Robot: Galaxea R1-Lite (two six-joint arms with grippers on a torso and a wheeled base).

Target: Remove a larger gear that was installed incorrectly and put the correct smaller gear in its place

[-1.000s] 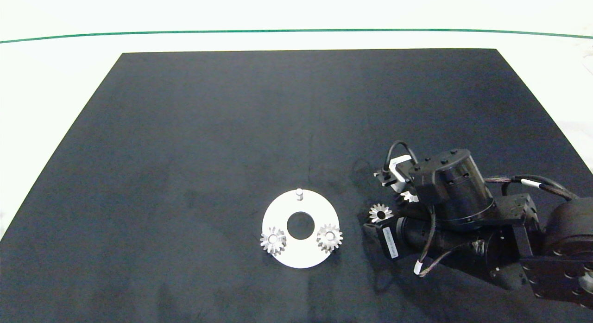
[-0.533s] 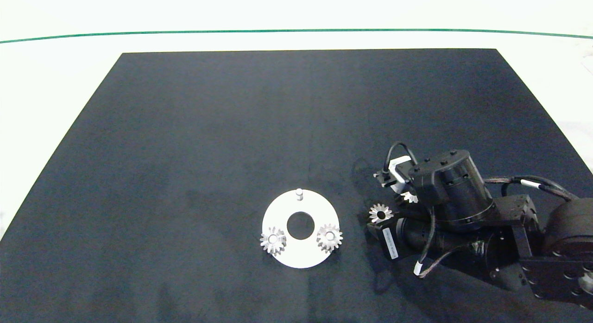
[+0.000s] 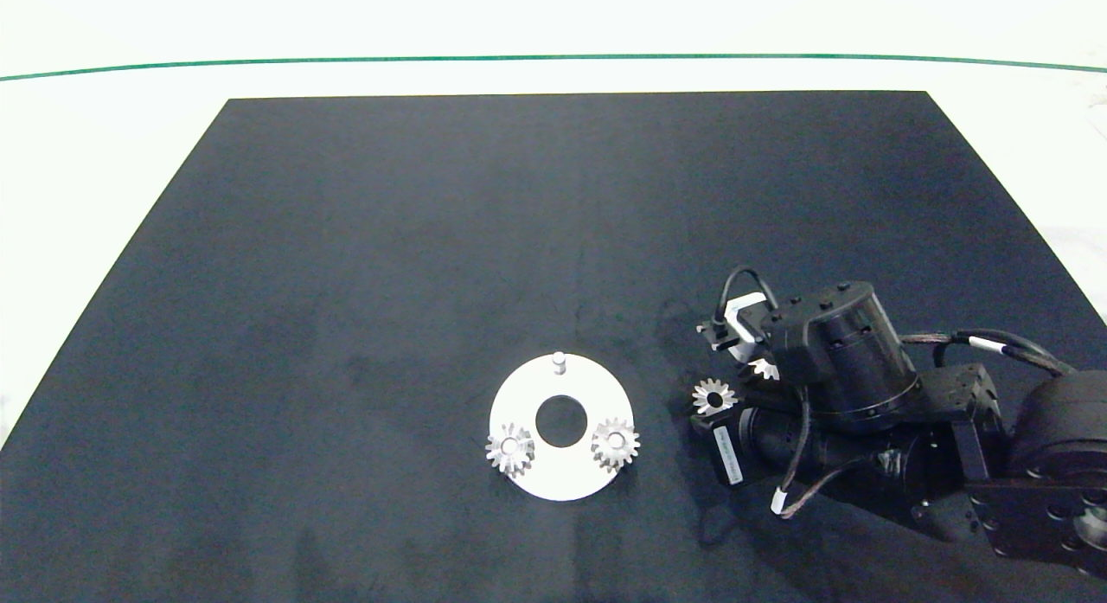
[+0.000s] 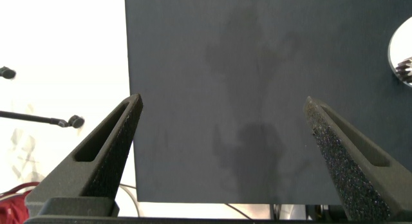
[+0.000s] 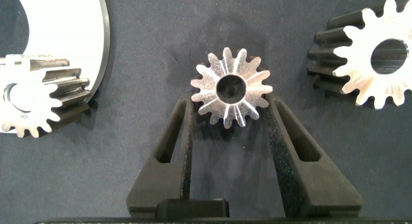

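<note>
The smaller gear (image 5: 231,87), thin and star-like, lies flat on the black mat (image 3: 432,240) just right of the white round plate (image 3: 560,482). My right gripper (image 5: 230,105) is shut on it, both fingers pressing its teeth on the near half. In the head view the smaller gear (image 3: 713,398) shows at the tip of the right arm (image 3: 835,352). The larger gear (image 5: 376,56), thick with blocky teeth, lies on the mat beside it, apart from the fingers, and is mostly hidden under the wrist in the head view. My left gripper (image 4: 222,105) hangs open over the mat's edge.
The plate carries two small gears (image 3: 509,449) (image 3: 615,444) and a bare upright pin (image 3: 559,362) at its far side, with a round hole in the middle. One plate gear (image 5: 32,98) sits close to the right gripper. White table surrounds the mat.
The right gripper has closed and the smaller gear has nudged a little to the right. The plate and its gears have not moved.
</note>
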